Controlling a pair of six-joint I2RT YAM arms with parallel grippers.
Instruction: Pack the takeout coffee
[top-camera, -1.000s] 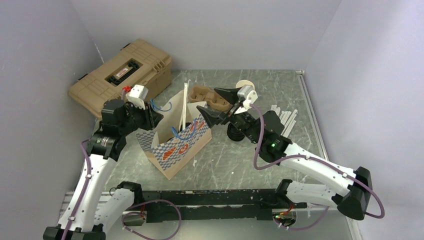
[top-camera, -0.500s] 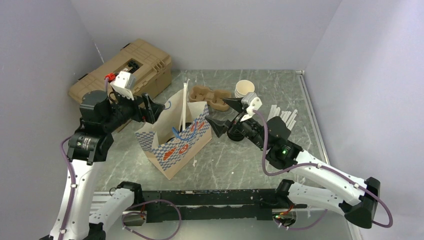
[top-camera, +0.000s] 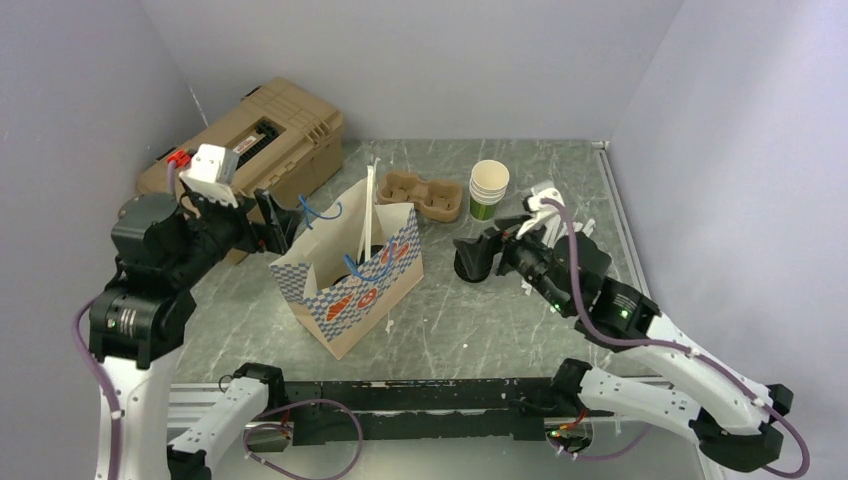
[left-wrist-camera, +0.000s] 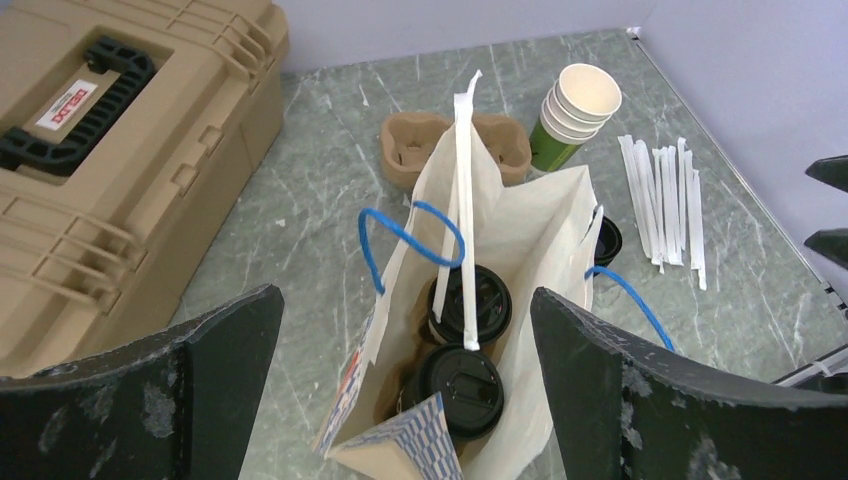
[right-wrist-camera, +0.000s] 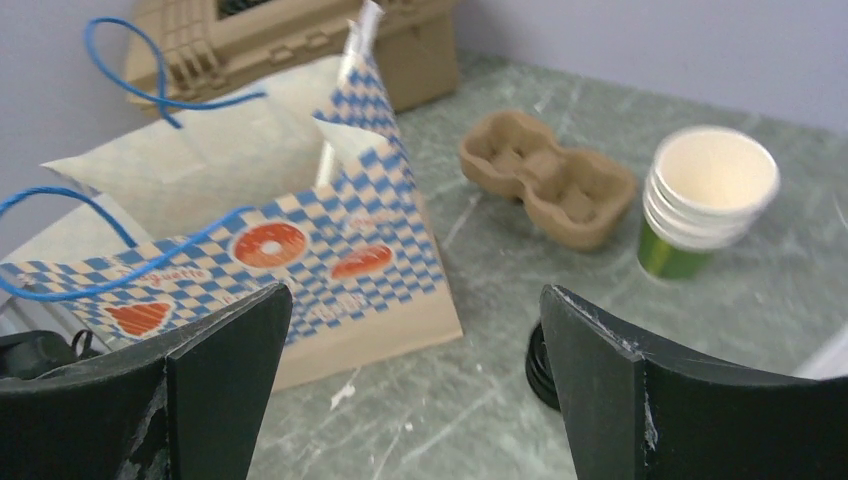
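Left claw (left-wrist-camera: 405, 295) spread wide, nothing gripped, held near paper bag (left-wrist-camera: 530, 215). Inside bag, takeout coffee (left-wrist-camera: 462, 378) seen upright, second lidded cup (left-wrist-camera: 470, 300) touching behind. Right claw (right-wrist-camera: 415, 290) likewise wide, nothing gripped, facing bag's other side; lid stack (right-wrist-camera: 538, 368) near, on counter (right-wrist-camera: 480, 420).

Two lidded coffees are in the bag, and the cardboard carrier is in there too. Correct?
No. The cardboard carrier sits on the table behind the bag, not in it, as the left wrist view shows. The two lidded coffees are in the bag.
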